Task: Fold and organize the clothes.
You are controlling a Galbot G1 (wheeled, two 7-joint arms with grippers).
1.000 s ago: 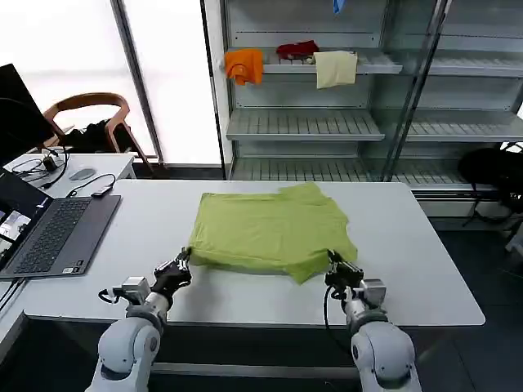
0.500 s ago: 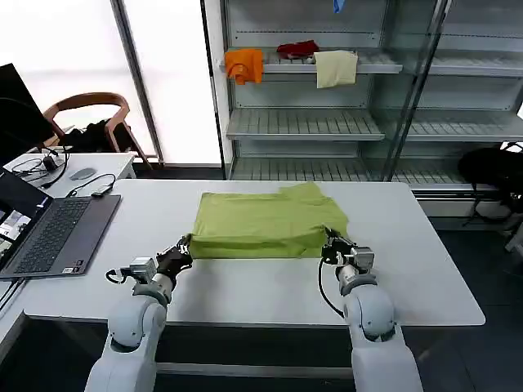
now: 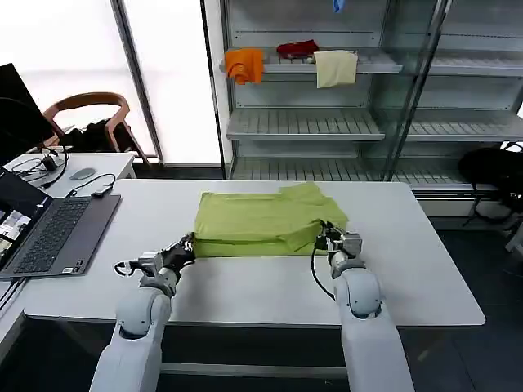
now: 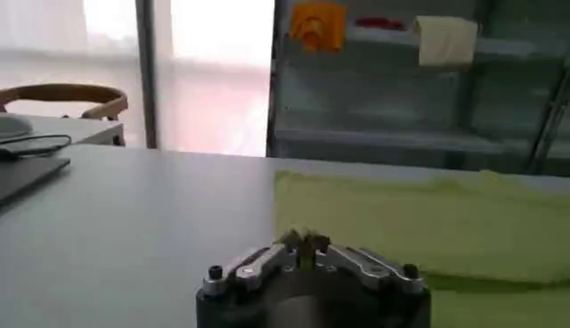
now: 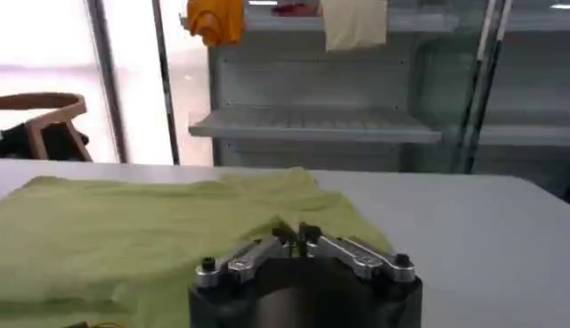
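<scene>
The lime-green T-shirt (image 3: 261, 220) lies on the white table (image 3: 409, 269), folded over on itself into a band, its near edge a doubled fold. My left gripper (image 3: 187, 244) is shut on the shirt's near left corner; in the left wrist view green cloth (image 4: 419, 223) sits pinched between the closed fingertips of the left gripper (image 4: 303, 239). My right gripper (image 3: 324, 236) is shut on the near right corner, and the right wrist view shows the right gripper (image 5: 297, 236) with its tips closed on the shirt (image 5: 134, 232).
An open laptop (image 3: 49, 233) sits at the table's left end. Behind the table a shelf rack (image 3: 327, 122) holds an orange cloth (image 3: 243, 65), a red cloth (image 3: 297, 50) and a cream cloth (image 3: 336, 69). A wooden chair (image 3: 86, 106) stands far left.
Both grippers have moved away from me across the table, carrying the shirt's near hem over the body. The shirt now shows as a narrower folded band.
</scene>
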